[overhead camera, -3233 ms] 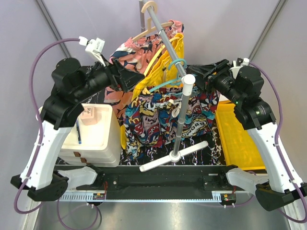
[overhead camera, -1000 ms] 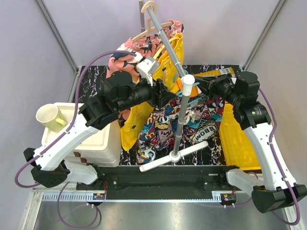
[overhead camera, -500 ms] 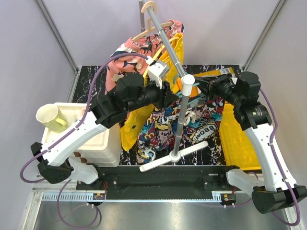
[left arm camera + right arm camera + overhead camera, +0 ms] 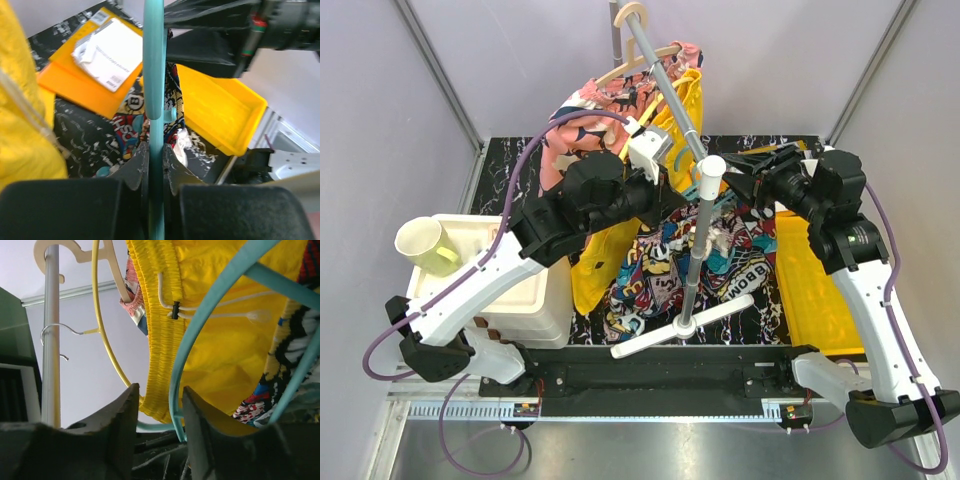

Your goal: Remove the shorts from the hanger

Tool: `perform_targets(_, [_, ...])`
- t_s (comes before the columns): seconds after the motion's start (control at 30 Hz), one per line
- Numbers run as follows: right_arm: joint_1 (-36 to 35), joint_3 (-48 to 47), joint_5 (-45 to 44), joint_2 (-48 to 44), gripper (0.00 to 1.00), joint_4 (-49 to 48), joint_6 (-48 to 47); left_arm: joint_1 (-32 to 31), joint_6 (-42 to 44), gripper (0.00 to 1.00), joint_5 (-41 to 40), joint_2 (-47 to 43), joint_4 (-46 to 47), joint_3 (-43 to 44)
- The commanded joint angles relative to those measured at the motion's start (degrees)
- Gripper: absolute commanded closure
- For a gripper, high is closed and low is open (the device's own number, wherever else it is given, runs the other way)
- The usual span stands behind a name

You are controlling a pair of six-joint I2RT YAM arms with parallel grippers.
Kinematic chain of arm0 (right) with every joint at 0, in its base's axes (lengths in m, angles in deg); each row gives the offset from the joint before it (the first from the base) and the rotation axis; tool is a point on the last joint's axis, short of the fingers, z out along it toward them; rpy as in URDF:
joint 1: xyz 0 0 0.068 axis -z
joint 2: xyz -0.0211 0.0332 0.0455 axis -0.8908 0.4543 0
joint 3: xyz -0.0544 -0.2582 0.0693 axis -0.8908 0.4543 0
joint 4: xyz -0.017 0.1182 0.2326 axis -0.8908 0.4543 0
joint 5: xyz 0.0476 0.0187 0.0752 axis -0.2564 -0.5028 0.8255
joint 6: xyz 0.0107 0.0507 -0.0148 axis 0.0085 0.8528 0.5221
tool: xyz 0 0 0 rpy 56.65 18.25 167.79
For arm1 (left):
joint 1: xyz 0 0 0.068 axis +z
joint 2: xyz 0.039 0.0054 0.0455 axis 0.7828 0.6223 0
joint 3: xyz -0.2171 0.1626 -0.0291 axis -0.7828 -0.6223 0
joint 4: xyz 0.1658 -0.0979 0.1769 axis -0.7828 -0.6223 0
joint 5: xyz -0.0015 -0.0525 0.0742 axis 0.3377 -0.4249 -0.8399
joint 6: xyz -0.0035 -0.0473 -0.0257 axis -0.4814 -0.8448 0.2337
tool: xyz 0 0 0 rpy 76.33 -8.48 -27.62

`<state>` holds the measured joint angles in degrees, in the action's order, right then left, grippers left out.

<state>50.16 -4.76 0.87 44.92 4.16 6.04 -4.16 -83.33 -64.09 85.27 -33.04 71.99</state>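
Left wrist | your left claw (image 4: 155, 152) clenches the teal hanger (image 4: 152, 60) | your right claw (image 4: 160, 397) stands parted around it | printed shorts (image 4: 732, 262) droop beneath

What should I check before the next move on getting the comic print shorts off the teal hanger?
1. Left claw shut on the teal hanger: ok.
2. Right claw open, nothing clamped: ok; the hanger's wire runs between its jaws.
3. Comic print shorts free of the teal hanger: cannot tell; in the right wrist view the fabric lies against its bars.
4. Yellow shorts taken down: not ok; they hang from the rail.
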Motion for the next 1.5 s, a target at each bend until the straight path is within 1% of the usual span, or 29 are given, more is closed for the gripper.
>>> perform_targets(0.0, [-0.5, 0.3, -0.3, -1.9, 0.45, -2.8, -5.5, 0.6, -1.0, 1.00, -5.5, -1.5, 2.2, 2.4])
perform_targets(0.03, [-0.5, 0.6, -0.3, -1.9, 0.36, -2.1, -7.6, 0.6, -1.0, 1.00, -6.6, -1.8, 2.1, 2.4])
perform_targets(0.1, [-0.5, 0.3, -1.0, -1.7, 0.27, -0.9, -10.5, 0.6, -1.1, 1.00, -8.0, -2.3, 2.2, 1.9])
perform_targets(0.13, [-0.5, -0.4, -1.4, -1.7, 0.20, 0.7, -13.4, 0.6, -1.0, 1.00, -8.4, -2.4, 2.2, 2.0])
perform_targets(0.2, [-0.5, -1.4, -2.6, -1.5, 0.14, 2.3, -17.1, 0.6, -0.5, 1.00, -7.5, -2.4, 2.1, 2.0])
perform_targets(0.23, [-0.5, -3.0, -3.2, -1.4, 0.10, 4.5, -21.7, 0.6, -0.3, 1.00, -7.3, -2.4, 2.1, 2.1])
perform_targets(0.27, [-0.5, -4.1, -4.9, -1.0, 0.09, 5.9, -24.4, 0.5, -0.2, 1.00, -7.2, -2.6, 2.0, 2.0])
perform_targets(0.3, [-0.5, -5.5, -6.1, -0.7, 0.08, 7.5, -31.1, 0.5, -0.2, 1.00, -6.9, -2.6, 2.0, 1.9])
perform_targets(0.33, [-0.5, -8.8, -7.6, -0.2, 0.08, 11.7, -34.8, 0.6, -0.2, 1.00, -6.7, -3.1, 2.1, 2.0])
perform_targets(0.37, [-0.5, -10.4, -10.8, 0.5, 0.06, 13.6, -38.7, 0.6, -0.1, 1.00, -6.5, -3.3, 2.1, 1.9])
perform_targets(0.4, [-0.5, -11.3, -12.2, 0.6, 0.06, 14.8, -45.6, 0.6, 0.0, 1.00, -5.9, -3.4, 2.1, 1.9])
perform_targets(0.5, [-0.4, -11.6, -19.3, -1.1, 0.03, 15.9, -55.0, 0.6, -0.1, 1.00, -5.4, -4.2, 2.2, 1.8])
perform_targets(0.57, [-0.4, -11.1, -23.0, -2.0, 0.05, 15.9, -58.2, 0.5, -0.2, 1.00, -5.2, -4.7, 2.1, 1.8])
perform_targets(0.6, [-0.3, -10.7, -23.0, -2.0, 0.09, 15.9, -60.6, 0.6, -0.3, 1.00, -5.0, -4.7, 2.1, 1.8])
perform_targets(0.67, [0.2, -10.6, -22.9, -0.6, 0.11, 16.4, -62.1, 0.6, -0.4, 1.00, -4.6, -4.7, 2.1, 2.0])
perform_targets(0.77, [1.5, -9.8, -19.1, 1.6, 0.11, 16.6, -62.3, 0.6, -0.5, 1.00, -4.1, -4.8, 2.1, 2.2])
perform_targets(0.87, [1.4, -7.4, -14.5, 1.8, 0.11, 12.7, -62.2, 0.6, -0.7, 1.00, -4.4, -5.0, 2.1, 2.2])
perform_targets(1.0, [1.5, -4.5, -11.9, 2.1, 0.12, 7.9, -60.3, 0.6, -1.1, 1.00, -4.3, -5.4, 2.1, 2.1])
perform_targets(1.13, [1.5, -2.9, -9.2, 3.7, 0.19, 6.5, -58.4, 0.6, -1.3, 1.00, -3.9, -5.6, 2.1, 2.2])
perform_targets(1.23, [1.7, -0.6, -8.4, 3.2, 0.20, 3.6, -57.0, 0.5, -1.4, 1.00, -3.7, -6.1, 2.0, 1.8])
perform_targets(1.33, [1.8, 1.0, -6.9, 3.2, 0.26, 1.4, -55.3, 0.6, -1.6, 1.00, -3.7, -6.4, 2.2, 1.6])
perform_targets(1.37, [1.8, 1.5, -6.7, 3.3, 0.30, 0.6, -54.1, 0.6, -1.6, 1.00, -3.7, -6.5, 2.1, 1.6])
perform_targets(1.47, [1.9, 3.4, -5.5, 2.7, 0.33, -1.4, -52.2, 0.5, -1.6, 1.00, -3.8, -6.7, 2.2, 1.4])
